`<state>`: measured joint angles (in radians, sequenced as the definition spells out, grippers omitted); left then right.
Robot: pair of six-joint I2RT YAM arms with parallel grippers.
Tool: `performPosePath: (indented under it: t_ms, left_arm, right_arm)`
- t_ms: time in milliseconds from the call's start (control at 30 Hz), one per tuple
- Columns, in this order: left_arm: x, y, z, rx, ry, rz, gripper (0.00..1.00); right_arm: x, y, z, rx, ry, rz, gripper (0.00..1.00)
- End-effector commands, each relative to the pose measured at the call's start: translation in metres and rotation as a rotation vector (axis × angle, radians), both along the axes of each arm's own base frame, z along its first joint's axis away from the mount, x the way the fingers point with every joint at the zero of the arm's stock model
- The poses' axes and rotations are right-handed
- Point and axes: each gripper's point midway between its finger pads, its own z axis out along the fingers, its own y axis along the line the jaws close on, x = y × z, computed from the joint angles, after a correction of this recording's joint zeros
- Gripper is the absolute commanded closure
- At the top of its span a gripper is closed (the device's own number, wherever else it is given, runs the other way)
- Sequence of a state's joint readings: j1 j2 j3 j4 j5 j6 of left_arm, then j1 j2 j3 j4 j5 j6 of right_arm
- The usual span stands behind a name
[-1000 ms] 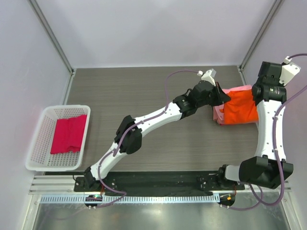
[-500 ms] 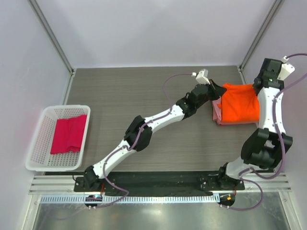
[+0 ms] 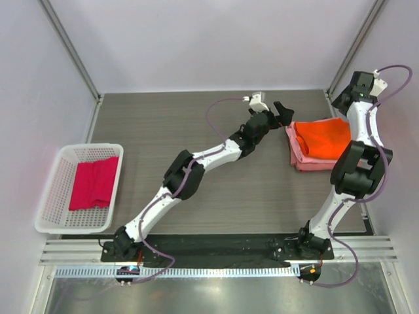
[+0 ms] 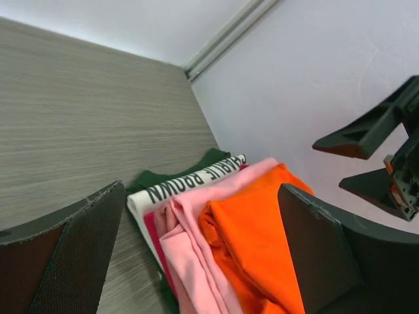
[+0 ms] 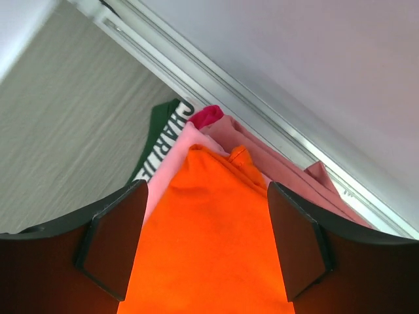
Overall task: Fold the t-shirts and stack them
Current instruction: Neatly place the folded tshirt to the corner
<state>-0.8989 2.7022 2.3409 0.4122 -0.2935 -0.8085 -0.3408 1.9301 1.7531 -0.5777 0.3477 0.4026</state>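
A folded bright orange t-shirt lies on top of a stack at the back right, over light pink t-shirts. In the left wrist view the orange shirt and a pink one rest on a white and green printed shirt. My left gripper hovers open at the stack's left back corner, holding nothing. Above the stack's far right corner my right gripper is open, with the orange shirt below its fingers. A magenta-crimson t-shirt lies in the basket.
The white lattice basket stands at the table's left edge. The stack sits close to the right wall and its metal rail. The right gripper's fingers show in the left wrist view, close by.
Both grippers have opened and let go of the orange shirt, which now lies flat on the stack. Both arms have drawn back towards the far wall.
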Motion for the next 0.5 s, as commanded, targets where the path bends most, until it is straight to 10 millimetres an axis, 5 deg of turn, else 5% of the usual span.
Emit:
performPosePath:
  t_ms: [0,100,167,200,267,300,333,367,400,433,467]
  left_arm:
    - [0.0,0.056,0.161,-0.132,-0.172,0.031,0.0]
    - [-0.014,0.081,0.178,-0.069,-0.127,-0.009,0.0]
    - [-0.021,0.099,0.153,0.018,-0.056,-0.015,0.0]
    - [-0.031,0.114,0.176,0.016,-0.07,-0.016,0.0]
    - [-0.036,0.139,0.148,0.12,0.003,0.006,0.0]
    - [-0.046,0.155,0.167,0.117,-0.008,0.013,0.0]
    - [-0.05,0.165,0.161,0.138,0.01,0.015,0.0]
    - [-0.054,0.176,0.133,0.188,0.06,0.015,0.0]
    - [-0.064,0.188,0.147,0.176,0.049,0.011,0.0]
    - [-0.07,0.198,0.121,0.215,0.096,0.013,0.0]
    - [-0.076,0.205,0.12,0.215,0.101,0.016,0.0]
  right_arm:
    - [-0.006,0.019,0.096,-0.096,-0.205,0.06,0.2]
    - [-0.011,0.05,0.107,-0.046,-0.246,0.18,0.2]
    - [-0.015,0.07,0.1,-0.005,-0.242,0.25,0.2]
    - [-0.014,0.087,0.098,0.03,-0.25,0.315,0.2]
    - [-0.02,0.109,0.092,0.045,-0.239,0.362,0.22]
    - [-0.022,0.118,0.09,0.052,-0.235,0.392,0.24]
    - [-0.025,0.127,0.089,0.056,-0.236,0.409,0.26]
    - [-0.031,0.13,0.076,0.079,-0.216,0.401,0.33]
    - [-0.035,0.136,0.07,0.116,-0.216,0.409,0.4]
    - [-0.045,0.14,0.062,0.137,-0.207,0.408,0.46]
    - [-0.05,0.144,0.059,0.15,-0.212,0.41,0.58]
